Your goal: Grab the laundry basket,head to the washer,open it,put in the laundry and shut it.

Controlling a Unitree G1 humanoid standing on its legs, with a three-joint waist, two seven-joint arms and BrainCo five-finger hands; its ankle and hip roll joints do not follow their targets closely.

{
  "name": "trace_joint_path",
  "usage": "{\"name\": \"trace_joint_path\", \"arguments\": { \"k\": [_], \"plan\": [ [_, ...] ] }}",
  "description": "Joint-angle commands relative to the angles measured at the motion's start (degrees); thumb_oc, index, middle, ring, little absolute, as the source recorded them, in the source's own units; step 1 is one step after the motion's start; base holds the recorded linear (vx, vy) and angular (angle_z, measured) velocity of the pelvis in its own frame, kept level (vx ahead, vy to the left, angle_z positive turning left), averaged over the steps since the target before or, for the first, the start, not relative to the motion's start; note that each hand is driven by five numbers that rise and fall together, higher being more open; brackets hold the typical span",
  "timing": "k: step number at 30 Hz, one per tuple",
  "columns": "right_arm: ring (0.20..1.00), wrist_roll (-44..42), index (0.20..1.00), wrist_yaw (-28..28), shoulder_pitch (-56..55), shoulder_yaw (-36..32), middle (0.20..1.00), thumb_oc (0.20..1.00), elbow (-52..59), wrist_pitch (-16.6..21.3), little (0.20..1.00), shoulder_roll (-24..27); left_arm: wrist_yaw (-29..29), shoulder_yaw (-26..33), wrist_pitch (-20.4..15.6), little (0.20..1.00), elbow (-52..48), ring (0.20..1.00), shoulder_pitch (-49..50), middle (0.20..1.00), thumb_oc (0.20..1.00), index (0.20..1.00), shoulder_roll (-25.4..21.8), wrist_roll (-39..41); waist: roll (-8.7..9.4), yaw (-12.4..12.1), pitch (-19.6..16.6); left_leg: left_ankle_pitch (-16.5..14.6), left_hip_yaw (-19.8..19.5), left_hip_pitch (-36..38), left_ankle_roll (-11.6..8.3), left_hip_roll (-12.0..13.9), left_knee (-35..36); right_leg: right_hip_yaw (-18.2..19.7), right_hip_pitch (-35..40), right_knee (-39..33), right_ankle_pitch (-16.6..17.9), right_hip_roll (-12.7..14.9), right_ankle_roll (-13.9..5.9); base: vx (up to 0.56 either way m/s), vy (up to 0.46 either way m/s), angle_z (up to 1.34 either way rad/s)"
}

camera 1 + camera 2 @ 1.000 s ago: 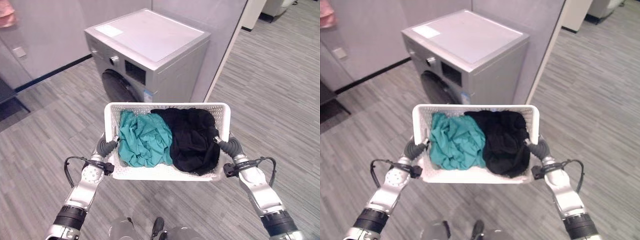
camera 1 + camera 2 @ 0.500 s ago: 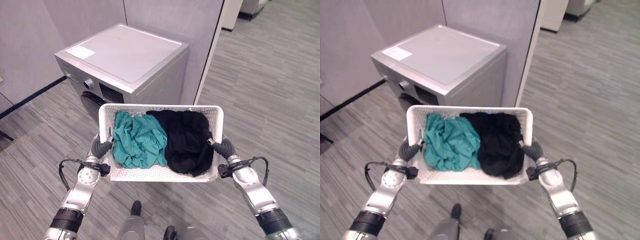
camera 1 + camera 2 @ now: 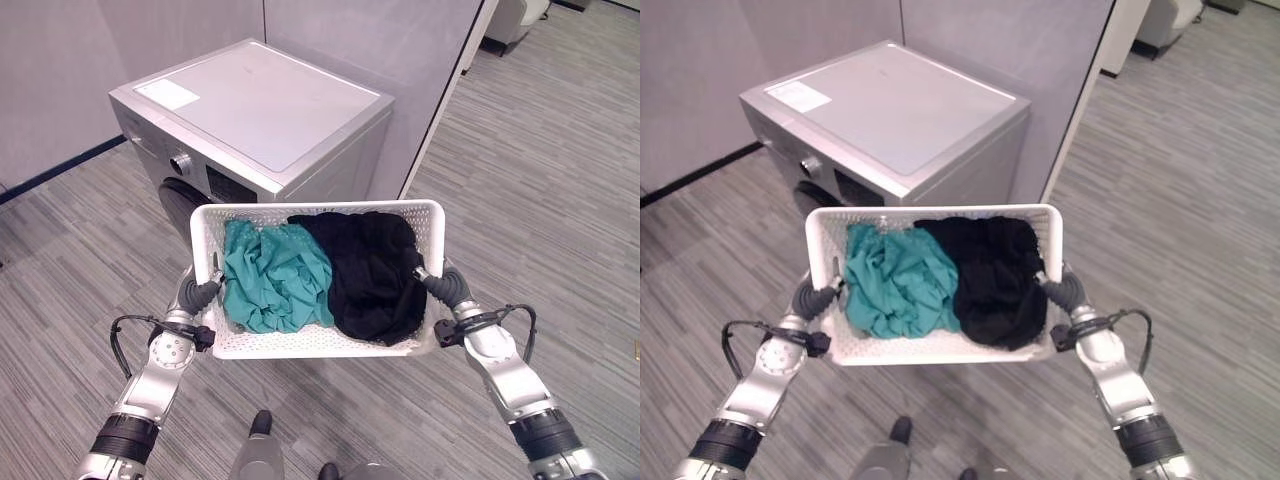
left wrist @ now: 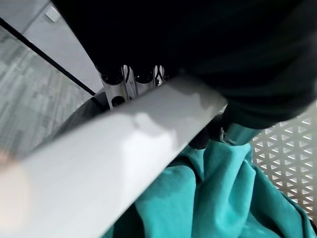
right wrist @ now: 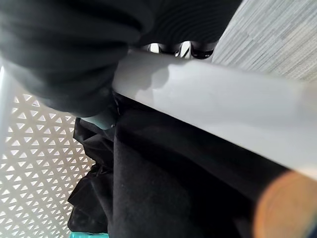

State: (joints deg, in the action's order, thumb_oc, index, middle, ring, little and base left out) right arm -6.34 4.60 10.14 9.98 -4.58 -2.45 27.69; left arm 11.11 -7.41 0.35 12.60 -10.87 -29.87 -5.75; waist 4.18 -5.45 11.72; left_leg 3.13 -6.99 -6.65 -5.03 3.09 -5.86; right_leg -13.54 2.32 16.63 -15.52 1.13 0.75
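fingers (image 4: 115, 88) of left hand (image 3: 199, 295) curled over the rim of the white laundry basket (image 3: 318, 346) from outside, thumb hooked down inside against the perforated wall; fingers (image 5: 200, 49) of right hand (image 3: 443, 284) wrapped the same way over the opposite rim, thumb tucked inside beside the cloth. carried level between both hands, off the floor, in front of the body. held a crumpled teal garment (image 3: 272, 276) on the left side and a black garment (image 3: 371, 272) on the right, touching each other. just beyond the basket's far edge, silver front-loading washer (image 3: 265, 105), door shut, knob on its front panel, standing against a grey wall (image 3: 380, 40). grey striped floor (image 3: 560, 180) all around.
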Motion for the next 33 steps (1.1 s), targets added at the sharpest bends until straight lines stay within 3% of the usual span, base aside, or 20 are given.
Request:
{"name": "trace_joint_path", "arguments": {
  "k": [1, 8, 13, 14, 16, 18, 20, 24, 26, 28, 30, 31, 32, 33],
  "plan": [
    [0.200, 0.9, 0.200, 3.3, 3.6, -8.7, 0.200, 0.200, 4.8, 6.1, 0.200, 4.1, 6.1, 6.1, -1.9, 0.200, 0.0, 0.200, -4.9, 0.200, 0.200, 0.200, -6.3, -2.0, 1.48, 0.2, -5.4, -9.7, 1.9, -3.1, 2.92, -1.5, -11.3, 0.9, 5.6, -11.3, 4.0, 2.7, -3.29, 0.11, 0.346, -0.01],
    [0.200, 3.7, 0.200, 4.6, 11.6, -5.8, 0.200, 0.200, -0.4, 3.3, 0.200, 2.8, 8.9, 6.6, -1.7, 0.200, -0.9, 0.200, -12.4, 0.200, 0.200, 0.200, -9.9, -1.5, -0.81, 0.2, -6.6, -12.3, 7.2, 3.9, 8.15, -3.6, -8.1, 2.5, -0.6, 3.6, 5.3, 7.5, -7.24, 0.03, 0.305, -0.27],
    [0.200, 3.7, 0.200, 5.0, 17.1, -2.8, 0.200, 0.200, -3.7, 2.2, 0.200, 2.9, 10.7, 3.2, -0.6, 0.200, 1.6, 0.200, -21.8, 0.200, 0.200, 0.200, -11.0, -0.9, -1.46, 0.4, -7.4, -12.2, 6.9, 6.6, 9.93, -5.7, -6.5, 4.0, -1.9, 8.2, 6.8, 7.9, -7.92, 0.02, 0.182, -0.36],
    [0.200, 2.8, 0.200, 5.0, 20.6, -1.6, 0.200, 0.200, -5.9, 1.3, 0.200, 4.2, 10.6, -0.5, 0.4, 0.200, 3.8, 0.200, -29.0, 0.200, 0.200, 0.200, -11.4, -1.2, -1.50, 0.4, -8.4, -11.8, 6.0, 7.9, 10.69, -6.9, -5.2, 3.8, -2.4, 11.8, 8.1, 8.0, -7.95, 0.04, 0.119, 0.07],
    [0.200, 2.7, 0.200, 5.0, 21.1, -1.7, 0.200, 0.200, -6.3, 1.4, 0.200, 4.3, 10.7, -0.8, 0.4, 0.200, 4.3, 0.200, -29.7, 0.200, 0.200, 0.200, -11.4, -1.1, -1.33, 0.3, -8.1, -11.7, 5.9, 7.9, 10.75, -7.0, -5.0, 3.8, -2.6, 12.2, 8.0, 8.2, -8.01, 0.03, 0.095, 0.17],
    [0.200, 0.8, 0.200, 5.0, 27.3, 1.6, 0.200, 0.200, -11.0, 0.2, 0.200, 6.3, 10.4, -5.1, 2.2, 0.200, 7.1, 0.200, -36.7, 0.200, 0.200, 0.200, -12.9, -0.7, -1.64, 0.3, -7.9, -11.4, 5.2, 9.6, 11.69, -7.3, -4.0, 3.6, -4.7, 18.7, 9.8, 7.6, -7.57, 0.03, 0.103, 0.13],
    [0.200, -1.4, 0.200, 4.5, 33.2, 4.4, 0.200, 0.200, -16.1, -0.3, 0.200, 7.9, 9.6, -8.4, 3.3, 0.200, 10.6, 0.200, -41.6, 0.200, 0.200, 0.200, -14.7, -0.2, -1.73, -0.1, -7.6, -11.4, 5.3, 10.8, 11.82, -7.3, -3.0, 2.9, -6.6, 20.1, 10.0, 7.6, -7.76, 0.04, 0.035, 0.16],
    [0.200, -5.9, 0.200, 2.3, 49.2, 13.3, 0.200, 0.200, -28.3, -1.8, 0.200, 10.0, 7.6, -15.6, 4.4, 0.200, 18.9, 0.200, -50.9, 0.200, 0.200, 0.200, -19.1, 2.3, -1.21, -0.2, -7.0, -10.9, 4.6, 12.0, 10.58, -7.0, -1.0, 2.6, -10.4, 9.0, 8.6, 5.3, -7.03, 0.10, -0.057, 0.05],
    [0.200, -7.7, 0.200, 1.7, 56.5, 18.1, 0.200, 0.200, -34.5, -2.3, 0.200, 8.8, 7.1, -19.2, 4.5, 0.200, 23.0, 0.200, -54.9, 0.200, 0.200, 0.200, -21.4, 4.1, -0.82, -0.5, -7.2, -12.1, 5.2, 12.9, 9.95, -6.9, -0.7, 0.1, -11.4, 0.0, 11.3, 5.0, -7.67, 0.20, -0.110, -0.11],
    [0.200, -9.4, 0.200, 0.8, 61.5, 22.1, 0.200, 0.200, -39.7, -2.6, 0.200, 8.0, 6.4, -23.1, 4.2, 0.200, 28.1, 0.200, -59.2, 0.200, 0.200, 0.200, -21.3, 5.2, -0.28, 0.0, -7.0, -14.1, 4.8, 13.4, 9.21, -6.8, -2.5, 0.1, -9.8, -5.5, 12.3, 3.4, -7.59, 0.27, -0.125, -0.02],
    [0.200, -11.5, 0.200, 0.1, 63.1, 24.1, 0.200, 0.200, -41.5, -2.6, 0.200, 8.4, 5.5, -25.8, 4.2, 0.200, 31.0, 0.200, -61.0, 0.200, 0.200, 0.200, -19.8, 5.3, 0.43, 0.3, -7.4, -14.5, 4.0, 12.5, 7.17, -6.2, -6.6, 1.6, -7.4, -7.0, 10.9, 1.5, -6.33, 0.24, -0.147, 0.37],
    [0.200, -11.5, 0.200, 0.0, 63.2, 24.1, 0.200, 0.200, -41.6, -2.6, 0.200, 8.5, 5.5, -25.9, 4.1, 0.200, 31.1, 0.200, -61.2, 0.200, 0.200, 0.200, -19.7, 5.4, 0.56, 0.4, -7.4, -14.3, 3.8, 12.2, 7.14, -6.3, -6.8, 1.4, -7.4, -7.3, 11.2, 1.6, -6.28, 0.18, -0.225, 0.98],
    [0.200, -12.6, 0.200, 1.0, 66.0, 26.1, 0.200, 0.200, -44.9, -2.2, 0.200, 8.0, 5.0, -29.0, 4.3, 0.200, 33.1, 0.200, -64.1, 0.200, 0.200, 0.200, -17.4, 6.1, 1.23, 0.5, -6.7, -12.1, 5.9, 7.5, 3.89, -3.8, -15.9, -2.5, -4.3, -9.5, 10.8, 1.9, -4.94, 0.10, -0.238, 0.98],
    [0.200, -12.8, 0.200, 1.8, 68.0, 27.0, 0.200, 0.200, -47.2, -2.3, 0.200, 7.2, 5.0, -30.4, 4.4, 0.200, 35.3, 0.200, -65.9, 0.200, 0.200, 0.200, -15.5, 6.7, 1.45, 0.4, -6.0, -10.4, 6.1, 4.3, 2.81, -2.7, -21.7, -3.4, -3.1, -10.6, 10.6, 1.6, -4.05, 0.10, -0.236, 0.98]
  ]
}}
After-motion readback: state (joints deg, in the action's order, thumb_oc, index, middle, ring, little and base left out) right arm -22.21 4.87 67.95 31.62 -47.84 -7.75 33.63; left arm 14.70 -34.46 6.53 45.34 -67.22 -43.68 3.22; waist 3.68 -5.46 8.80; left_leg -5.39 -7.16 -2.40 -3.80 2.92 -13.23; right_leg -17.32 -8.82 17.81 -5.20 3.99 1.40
